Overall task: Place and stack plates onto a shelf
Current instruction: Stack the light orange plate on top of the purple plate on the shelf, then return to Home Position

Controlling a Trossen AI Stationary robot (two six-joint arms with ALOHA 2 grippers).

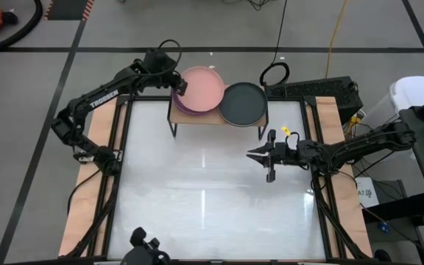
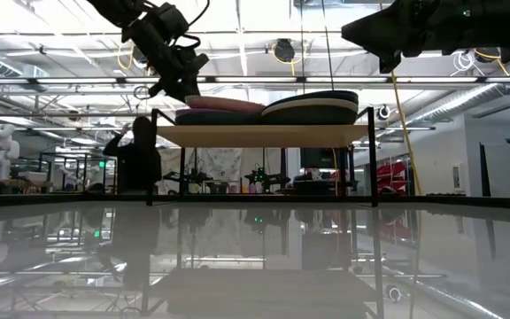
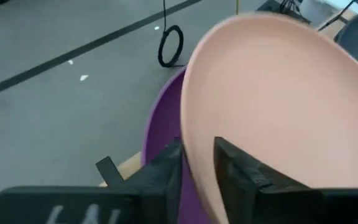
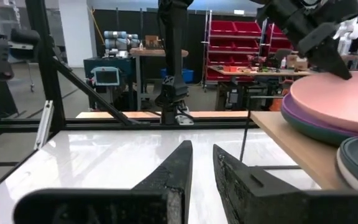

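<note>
Salmon pink is the plate I'm worried about: it sits atop the purple plate on the left half of the shelf, its rim jutting past the stack toward the back and right. My left gripper has that rim between its fingers, spread only a little, barely clear of it. If I pull away at an angle, I'd judge a finger could catch the rim and drag the plate off. A charcoal plate tops the right-hand stack. My right gripper hangs over the table near its right edge, fingers narrowly parted, holding nothing.
</note>
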